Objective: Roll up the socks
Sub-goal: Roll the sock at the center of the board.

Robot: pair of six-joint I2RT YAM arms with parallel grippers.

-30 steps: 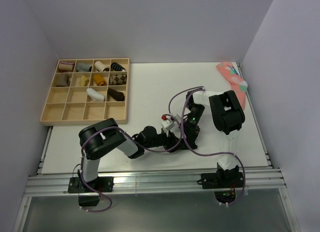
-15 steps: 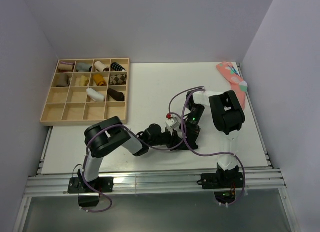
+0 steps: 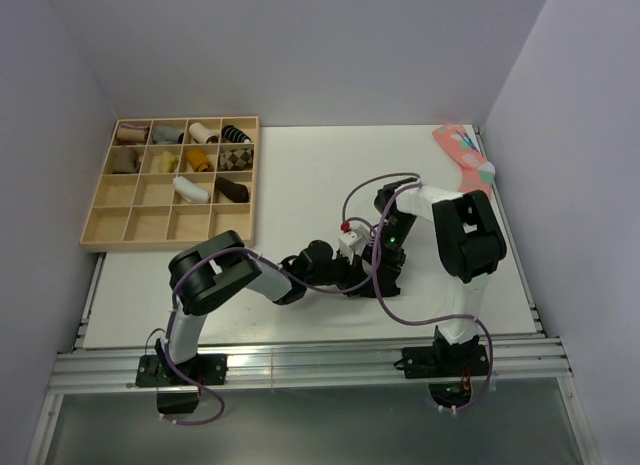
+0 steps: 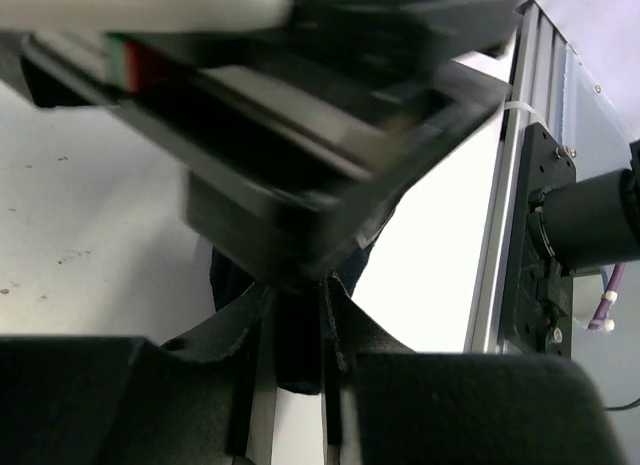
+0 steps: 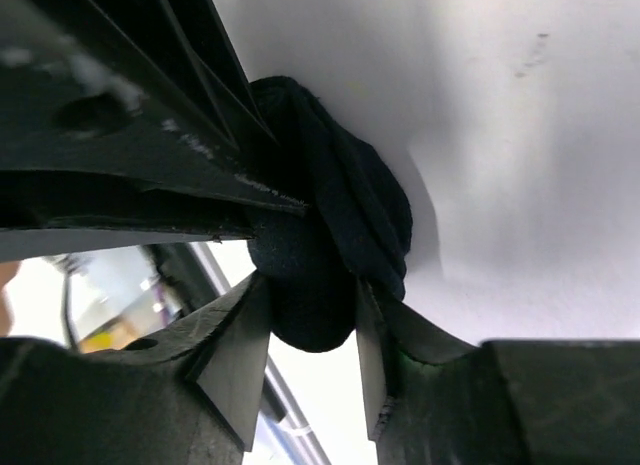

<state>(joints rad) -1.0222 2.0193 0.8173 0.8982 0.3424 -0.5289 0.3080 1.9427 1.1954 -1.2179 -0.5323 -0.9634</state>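
The black sock [image 5: 345, 200] is a bunched dark bundle lying on the white table. My right gripper [image 5: 312, 335] is opening around its lower end, a jaw on each side. My left gripper [image 4: 298, 330] is shut on a narrow black fold of the same sock [image 4: 298, 363]. In the top view the two grippers meet near the table's front middle, the left gripper [image 3: 360, 275] touching the right gripper [image 3: 380, 277]. There the sock is hidden between them. The left gripper's fingers [image 5: 150, 135] lie across the top of the bundle in the right wrist view.
A wooden compartment tray [image 3: 100, 220] at the back left holds several rolled socks. A coral-pink spotted sock [image 3: 465, 157] lies at the back right by the wall. The aluminium rail [image 4: 500, 235] runs along the table's near edge, close to both grippers.
My left wrist has reached further right toward the right gripper. The right arm's elbow has swung right and its wrist has shifted slightly back.
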